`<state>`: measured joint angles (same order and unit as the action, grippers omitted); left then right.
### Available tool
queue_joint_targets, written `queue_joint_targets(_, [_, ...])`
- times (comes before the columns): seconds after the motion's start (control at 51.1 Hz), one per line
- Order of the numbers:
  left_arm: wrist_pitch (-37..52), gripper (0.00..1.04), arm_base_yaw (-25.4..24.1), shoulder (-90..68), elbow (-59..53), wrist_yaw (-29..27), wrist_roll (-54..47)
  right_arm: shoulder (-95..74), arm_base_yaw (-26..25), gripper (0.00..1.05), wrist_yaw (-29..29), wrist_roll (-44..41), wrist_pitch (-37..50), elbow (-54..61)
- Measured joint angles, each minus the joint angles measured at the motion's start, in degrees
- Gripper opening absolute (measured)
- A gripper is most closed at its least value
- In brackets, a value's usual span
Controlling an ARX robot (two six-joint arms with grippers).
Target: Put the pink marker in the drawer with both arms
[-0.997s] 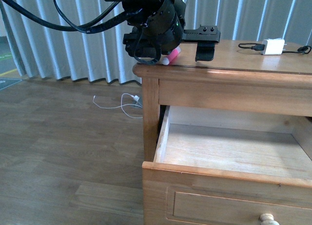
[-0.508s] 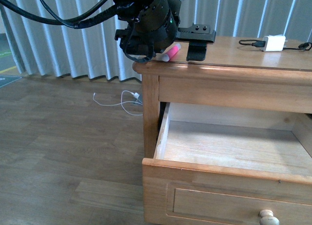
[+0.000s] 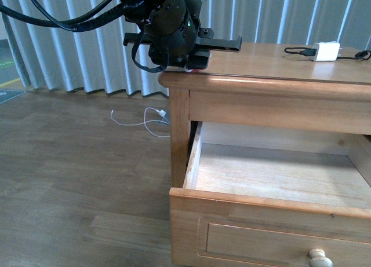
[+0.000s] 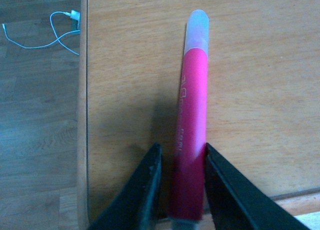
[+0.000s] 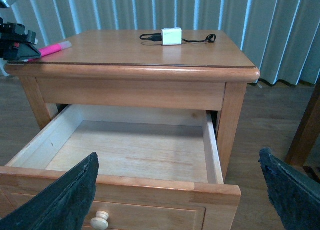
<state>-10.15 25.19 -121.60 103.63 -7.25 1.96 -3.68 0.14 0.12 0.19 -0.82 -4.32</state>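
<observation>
Left hand (image 4: pixel 180 190) has its fingers (image 4: pixel 147 190) either side of the marker (image 4: pixel 192 115), which lies flat at the desk's (image 3: pixel 278 64) front left corner. Right hand (image 5: pixel 177 190) is spread wide over the open drawer (image 5: pixel 130 150). Charger (image 5: pixel 171 36) sits near the back edge.

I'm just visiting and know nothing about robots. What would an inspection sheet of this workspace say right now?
Surface: wooden nightstand top, bare apart from the items below.
Job's things: pink marker lying flat near the top's edge; drawer pulled open, nothing seen inside.
Clutter: white charger block on the top.
Grippers: left gripper, jaws either side of the marker, contact unclear; right gripper, jaws wide apart in front of the drawer, holding nothing.
Cables: black cable at the charger; white cable on the floor.
Surroundings: wood floor, pale curtains.
</observation>
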Motion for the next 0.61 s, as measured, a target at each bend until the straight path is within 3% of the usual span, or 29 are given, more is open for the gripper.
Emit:
queue_joint_targets(0.254, [1.90, 0.15, 0.13, 2.82, -3.67, 3.78, 0.31, 0.02, 0.00, 0.96, 0.00, 0.00, 0.00, 0.00])
queue_joint_targets(0.606, [10.67, 0.15, 5.09, 17.84, -20.11, 11.87, -2.93, 0.02, 0.00, 0.96, 0.00, 0.00, 0.00, 0.00])
